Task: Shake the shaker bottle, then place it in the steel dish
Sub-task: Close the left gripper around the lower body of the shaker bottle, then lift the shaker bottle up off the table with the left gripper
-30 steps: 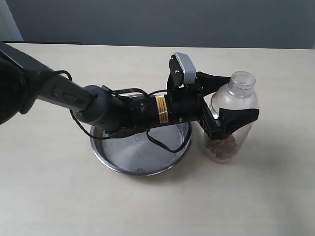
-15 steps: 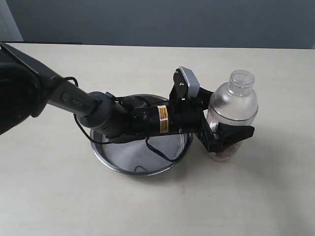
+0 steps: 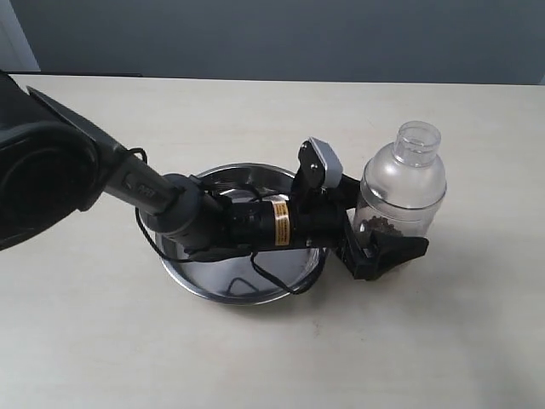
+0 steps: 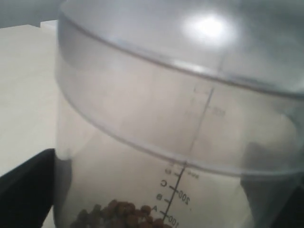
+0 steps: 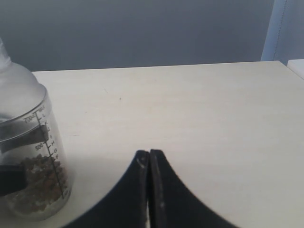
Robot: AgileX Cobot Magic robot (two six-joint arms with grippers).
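Left gripper [image 3: 387,234] jaws open low around shaker bottle [image 3: 404,183]; right gripper [image 5: 149,155] jaws closed, empty. Bottle looks light, slick plastic, rigid: grip straight wall, not dome.

One shaker bottle [image 3: 402,183], right of centre. One steel dish [image 3: 217,277], just left of it. One heap of brown granules [image 3: 379,226] inside the bottle. Two sets of jaws: left jaws, right jaws. One yellow label [image 3: 280,221] on the left arm [image 3: 183,213]. One tabletop [image 3: 128,358].
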